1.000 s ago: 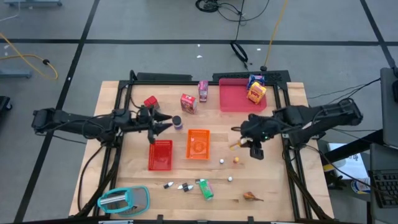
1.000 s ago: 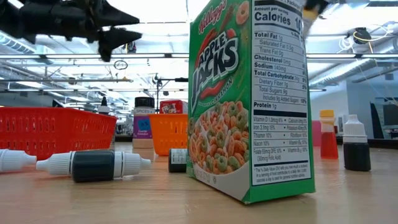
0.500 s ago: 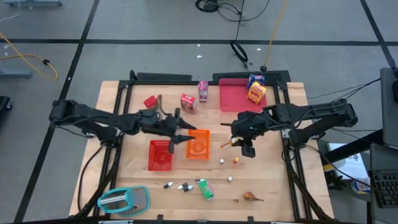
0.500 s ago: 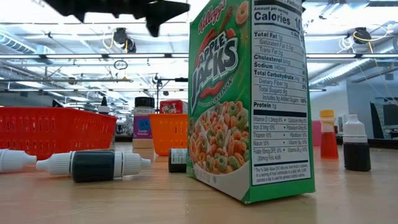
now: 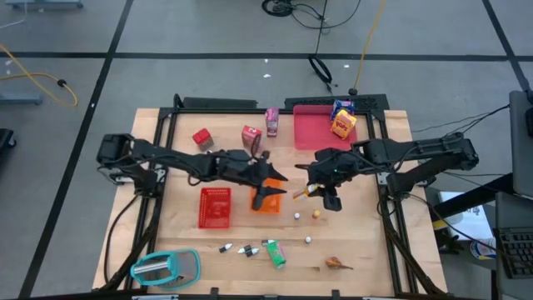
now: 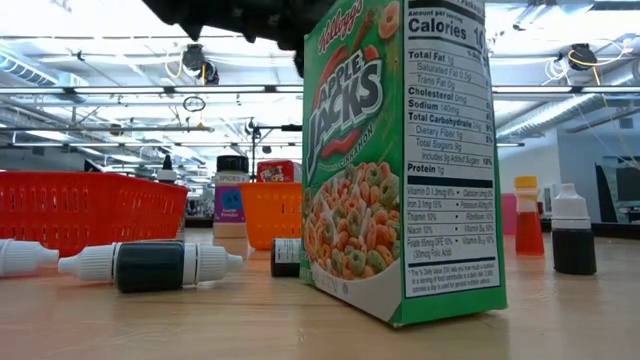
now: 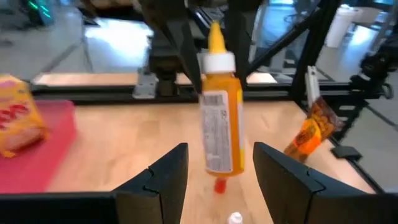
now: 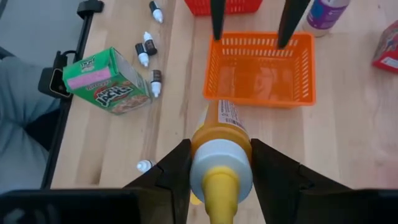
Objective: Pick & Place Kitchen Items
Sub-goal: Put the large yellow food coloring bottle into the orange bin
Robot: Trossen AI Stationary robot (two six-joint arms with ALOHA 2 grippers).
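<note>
A green cereal box (image 6: 400, 160) stands near the tabletop's (image 5: 366, 242) front edge, small dropper bottles (image 6: 150, 266) lying just beside it. Mid-table, the right gripper (image 8: 214, 163) pinches a yellow mustard bottle (image 8: 219, 155) between its fingers (image 8: 171, 171), held above bare wood beside the orange basket (image 8: 260, 70). The left gripper (image 7: 214, 171) hangs over that basket, fingers (image 7: 165, 177) spread, facing the bottle. A pink tray (image 5: 318, 132) lies at the far edge.
</note>
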